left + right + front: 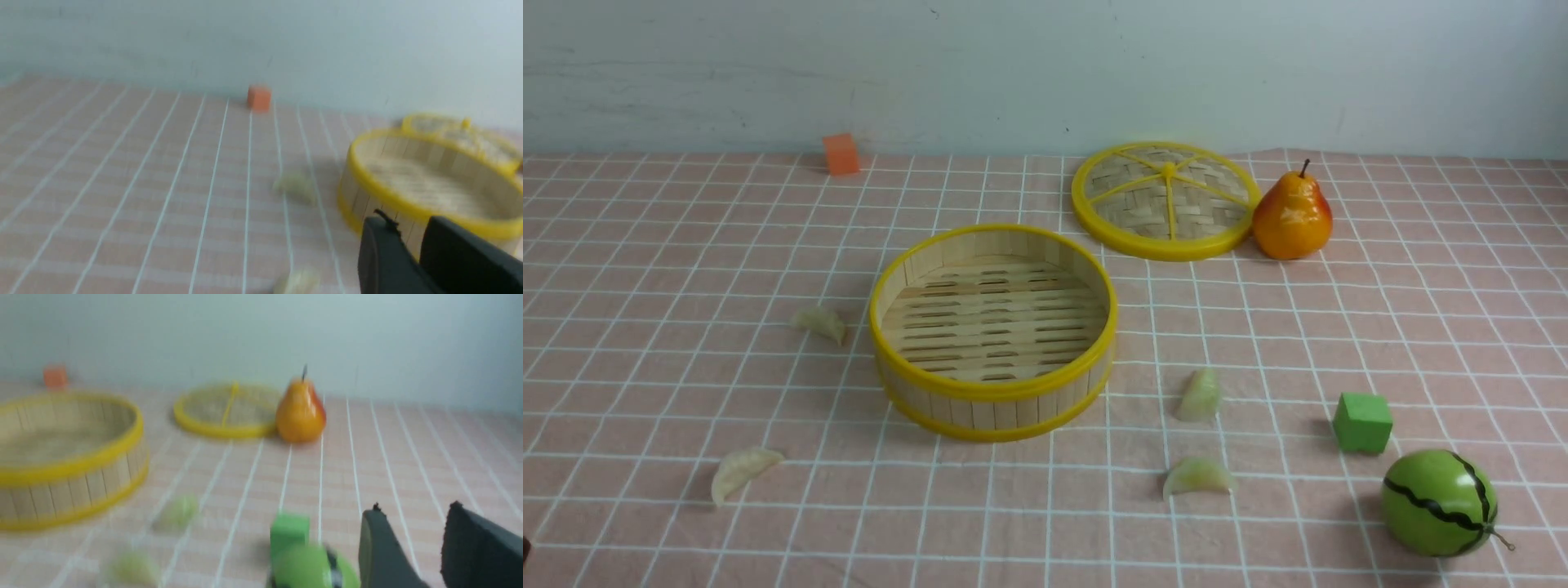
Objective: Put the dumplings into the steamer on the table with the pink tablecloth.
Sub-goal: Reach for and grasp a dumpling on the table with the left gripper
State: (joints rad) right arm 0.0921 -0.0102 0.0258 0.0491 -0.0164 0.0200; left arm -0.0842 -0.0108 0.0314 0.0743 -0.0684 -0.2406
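Observation:
The steamer (992, 394) stands empty in the middle of the pink tablecloth (645, 245). Two cream dumplings lie to its left, one (821, 322) near it and one (742, 469) nearer me. Two green dumplings (1200, 396) (1199, 476) lie to its right. Neither gripper shows in the front view. In the blurred left wrist view, my left gripper (408, 223) is empty with a narrow gap, raised, before the steamer wall (367, 204), with cream dumplings (294, 185) (296, 281) beside it. My right gripper (414, 509) is open and empty near the toy watermelon.
The woven lid (1165, 200) lies behind the steamer on the right, touching a pear (1292, 216). An orange cube (840, 153) sits by the back wall. A green cube (1362, 422) and a toy watermelon (1439, 502) sit at the front right, close to my right gripper.

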